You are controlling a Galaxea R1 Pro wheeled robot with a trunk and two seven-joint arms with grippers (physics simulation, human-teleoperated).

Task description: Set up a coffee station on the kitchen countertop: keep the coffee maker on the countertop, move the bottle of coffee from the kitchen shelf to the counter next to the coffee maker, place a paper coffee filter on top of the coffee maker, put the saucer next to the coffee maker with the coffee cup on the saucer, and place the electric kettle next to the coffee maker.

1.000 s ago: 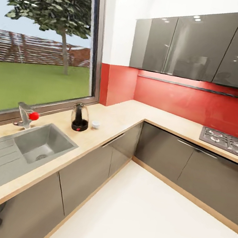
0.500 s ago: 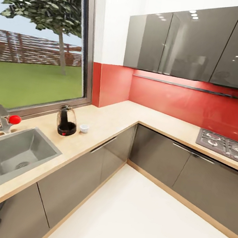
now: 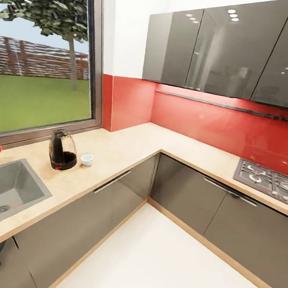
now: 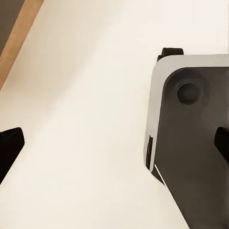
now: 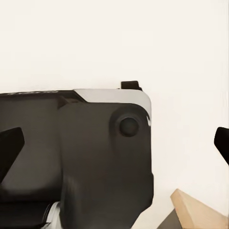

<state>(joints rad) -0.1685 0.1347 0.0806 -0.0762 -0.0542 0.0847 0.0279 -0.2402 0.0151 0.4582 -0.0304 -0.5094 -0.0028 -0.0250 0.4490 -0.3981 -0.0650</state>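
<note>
Standing on the kitchen countertop (image 3: 115, 151) beneath the window (image 3: 42, 53), the electric kettle (image 3: 62, 150) has the coffee cup (image 3: 86, 159) just beside it and the sink (image 3: 2, 189) on its other side. Both sit well away from either gripper. The left gripper (image 4: 114, 143) hangs with its fingers spread wide over the pale floor (image 4: 81, 95), beside the robot's base (image 4: 195, 152). The right gripper (image 5: 114, 143) is likewise spread, above the base (image 5: 95, 157) and floor (image 5: 143, 43).

Tool (image 5: 114, 143) tips apart — robot base (image 5: 95, 157) below
</note>
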